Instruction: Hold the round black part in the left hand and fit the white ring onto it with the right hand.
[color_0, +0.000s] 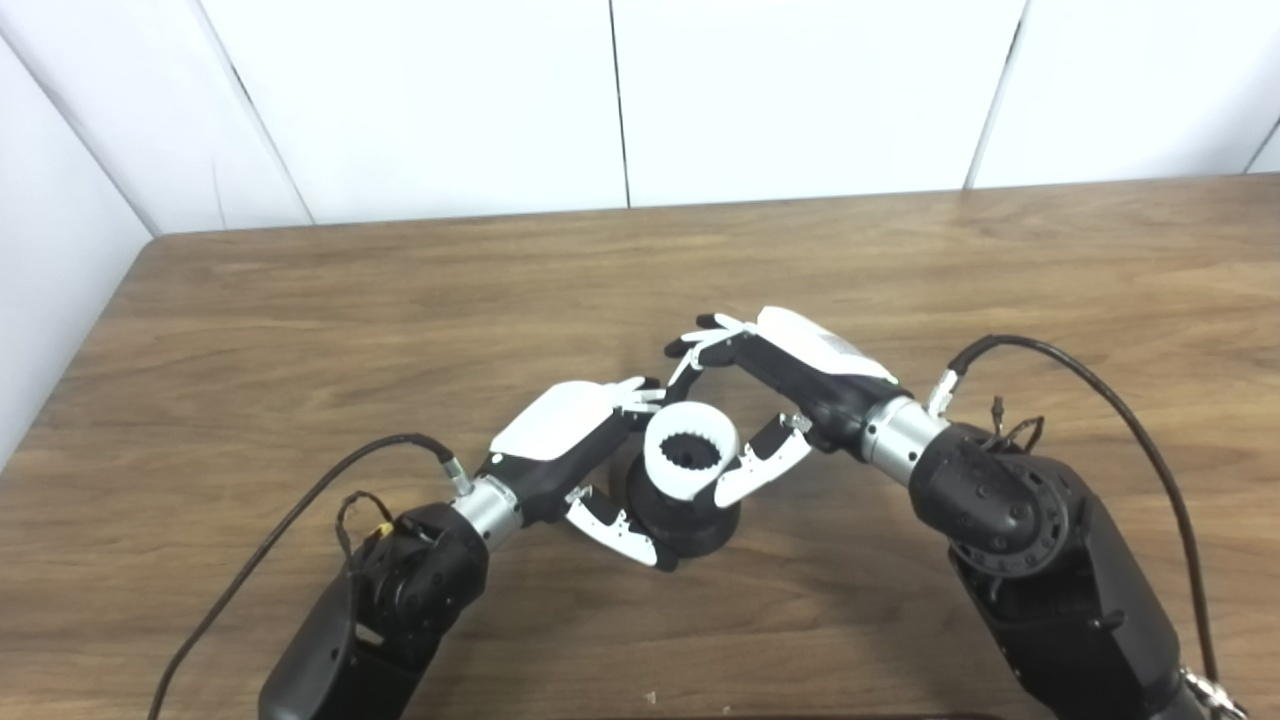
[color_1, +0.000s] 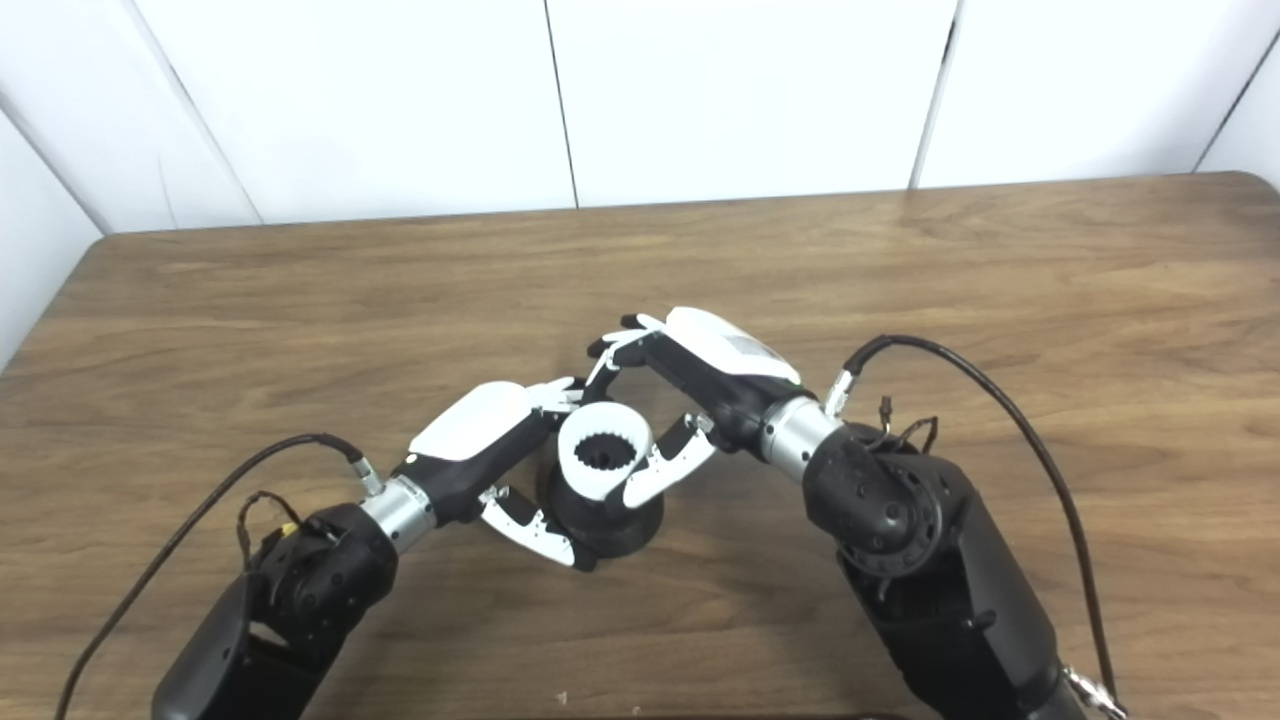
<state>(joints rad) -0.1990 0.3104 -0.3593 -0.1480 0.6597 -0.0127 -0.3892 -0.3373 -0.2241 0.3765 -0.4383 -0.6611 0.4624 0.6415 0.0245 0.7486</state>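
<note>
Wooden table (color_0: 900, 260), brown-grained, ran beneath white wall panels (color_0: 800, 90) at 12 o'clock. Near its centre the round black part (color_0: 690, 525) stood on the tabletop, clasped by the left hand (color_0: 585, 450) from 9 o'clock. The white ring (color_0: 690, 460) sat on top of it, the right hand (color_0: 775, 385) closing its thumb and fingers around the ring from 3 o'clock.

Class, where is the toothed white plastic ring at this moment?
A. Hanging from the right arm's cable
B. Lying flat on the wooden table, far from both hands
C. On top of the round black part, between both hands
C: the toothed white plastic ring sits atop the round black part, with the left hand and right hand on either side.
</note>
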